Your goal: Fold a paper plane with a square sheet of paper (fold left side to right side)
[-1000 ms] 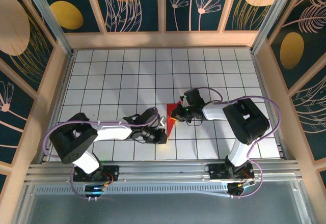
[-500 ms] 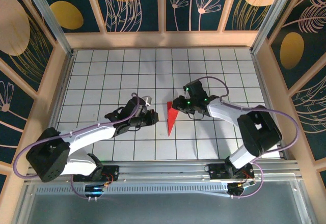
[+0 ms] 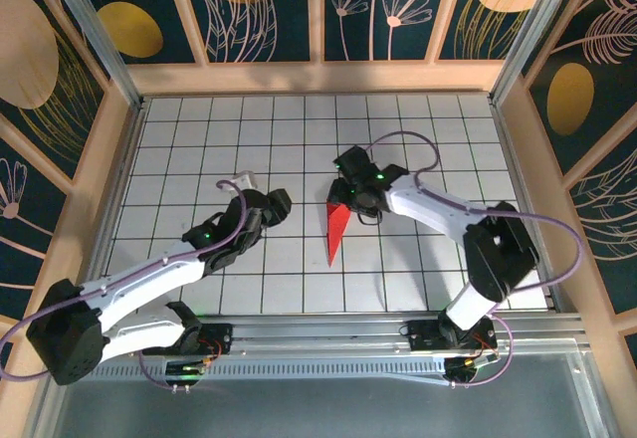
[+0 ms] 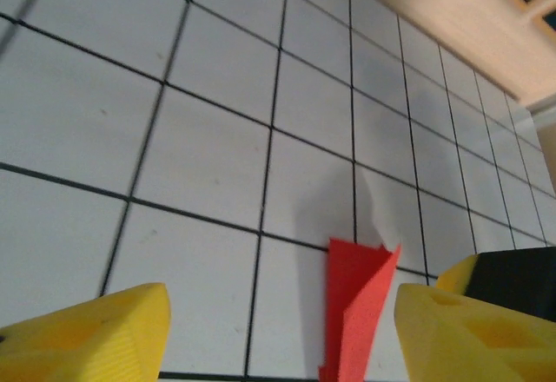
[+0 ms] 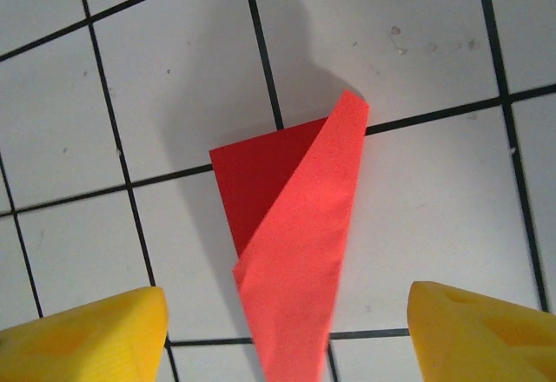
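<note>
The square sheet of paper lies folded into a slim red paper plane [image 3: 335, 231] on the white grid table [image 3: 199, 139], its sharp tip toward the near edge. One flap stands up along its crease [image 5: 300, 234]. My right gripper [image 3: 344, 193] hovers over the plane's wide back end, open, with a yellow finger [image 5: 87, 334] on each side and the paper [image 5: 261, 174] free below. My left gripper [image 3: 275, 201] is open about one tile to the left of the plane. Its yellow fingers [image 4: 87, 334] frame the plane's end [image 4: 354, 308] without touching it.
Wooden rails [image 3: 318, 78] and patterned panels wall in the table at the back and both sides. An aluminium rail [image 3: 318, 333] runs along the near edge by the arm bases. Bare tiles lie at the back and far left.
Both grippers went from shut to open and let go of the paper. The left arm drew back up and leftward, the right gripper shifted toward the plane's wide end. The plane stays on the table.
</note>
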### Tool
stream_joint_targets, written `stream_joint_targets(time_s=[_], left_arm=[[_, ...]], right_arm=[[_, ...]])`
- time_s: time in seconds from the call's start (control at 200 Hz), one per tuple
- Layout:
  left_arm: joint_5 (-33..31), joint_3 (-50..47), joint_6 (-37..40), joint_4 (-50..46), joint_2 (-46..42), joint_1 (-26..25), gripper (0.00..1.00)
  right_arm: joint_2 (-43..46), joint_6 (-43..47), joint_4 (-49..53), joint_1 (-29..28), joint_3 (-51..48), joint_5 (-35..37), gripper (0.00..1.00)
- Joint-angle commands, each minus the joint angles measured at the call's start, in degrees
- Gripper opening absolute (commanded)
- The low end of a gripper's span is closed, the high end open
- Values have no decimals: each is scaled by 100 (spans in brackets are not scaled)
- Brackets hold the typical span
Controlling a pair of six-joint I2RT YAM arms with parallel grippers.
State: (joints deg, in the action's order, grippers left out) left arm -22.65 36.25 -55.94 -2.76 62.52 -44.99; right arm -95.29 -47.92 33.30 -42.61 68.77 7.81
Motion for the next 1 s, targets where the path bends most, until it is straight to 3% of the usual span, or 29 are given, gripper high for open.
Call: stream_joint_targets(time_s=[0.0,0.25,0.39,0.791,0.996], left_arm=[[-758,-249,-99,-211,-359,39,72],[-1065,-523,-196,-587,-959,43,78],[-1098,-707,-316,-655,-1225,44,78],[-1074,-939,-403,-703,-1454,43,80],[-1022,-918,-363,-665,-1375,43,81]], right_arm=[[-690,-827,1310,-327,819,938,76],[-2610,-1440,3314,-657,3040,1229,75],[-3271,-1527,3959,-746,3784,1395,73],[-3409,-1571,4035,-766,3785,1403,59],[-3400,-1589,3950,-775,3661,1346,58]])
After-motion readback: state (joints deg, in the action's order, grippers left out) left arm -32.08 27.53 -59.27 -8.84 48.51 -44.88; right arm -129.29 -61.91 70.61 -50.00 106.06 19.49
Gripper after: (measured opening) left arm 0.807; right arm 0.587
